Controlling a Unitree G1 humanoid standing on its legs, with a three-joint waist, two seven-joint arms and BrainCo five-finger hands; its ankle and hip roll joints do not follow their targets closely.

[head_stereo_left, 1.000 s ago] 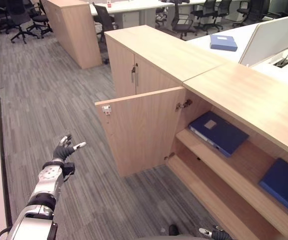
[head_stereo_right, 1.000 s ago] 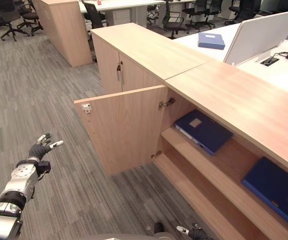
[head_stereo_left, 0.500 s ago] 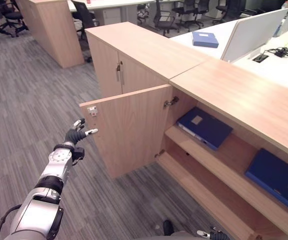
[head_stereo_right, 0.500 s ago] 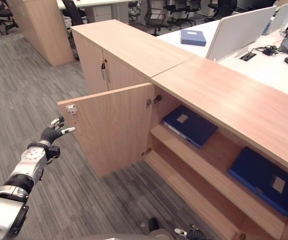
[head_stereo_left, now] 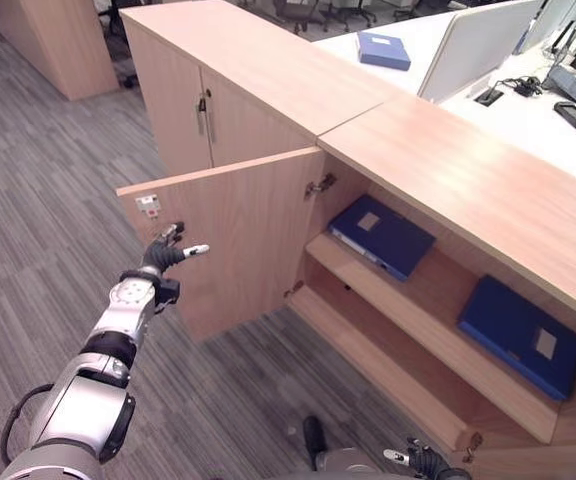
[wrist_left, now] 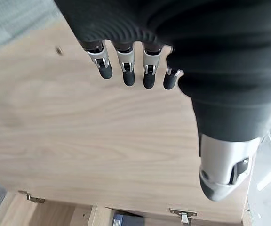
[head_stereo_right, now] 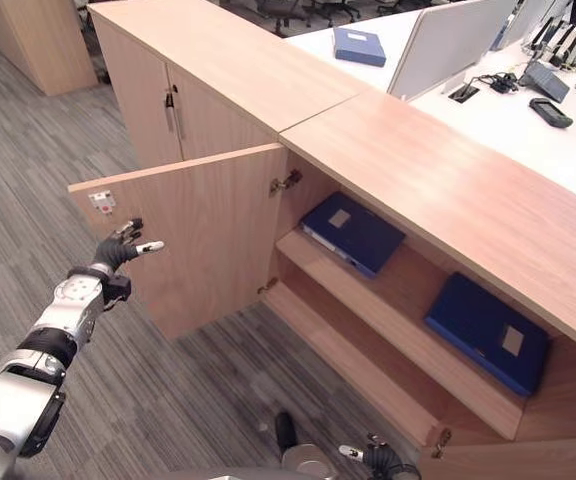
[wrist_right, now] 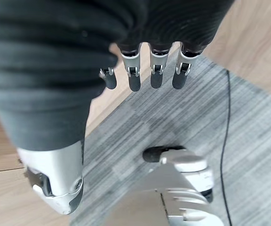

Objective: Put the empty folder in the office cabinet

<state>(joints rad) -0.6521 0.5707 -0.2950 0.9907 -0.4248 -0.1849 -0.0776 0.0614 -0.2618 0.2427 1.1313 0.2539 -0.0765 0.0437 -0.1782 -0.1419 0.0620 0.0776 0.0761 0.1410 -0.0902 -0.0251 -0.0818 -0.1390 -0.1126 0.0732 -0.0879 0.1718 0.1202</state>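
Note:
The office cabinet (head_stereo_left: pixel 448 190) stands with its left door (head_stereo_left: pixel 243 240) swung out towards me. Two dark blue folders lie flat on its upper shelf, one (head_stereo_left: pixel 380 235) near the hinge and one (head_stereo_left: pixel 520 336) further right. My left hand (head_stereo_left: pixel 164 256) is stretched out at the door's free edge, open, fingers (wrist_left: pixel 126 70) straight and close to the wooden face (wrist_left: pixel 79 141); whether they touch it I cannot tell. My right hand (head_stereo_right: pixel 378 461) hangs low at the bottom of the view, open and empty, its fingers (wrist_right: pixel 145 76) over the floor.
A lighter blue folder (head_stereo_left: pixel 383 50) lies on the white desk (head_stereo_left: pixel 528 110) behind a partition screen (head_stereo_left: pixel 473 50). A closed cabinet (head_stereo_left: pixel 203 110) adjoins on the left. Grey carpet (head_stereo_left: pixel 48 220) spreads left of the door. The lower shelf (head_stereo_left: pixel 378 370) is bare.
The camera has swung right and nearer the cabinet. My left hand has moved from out over the carpet up to the door's free edge. The right hand stays low.

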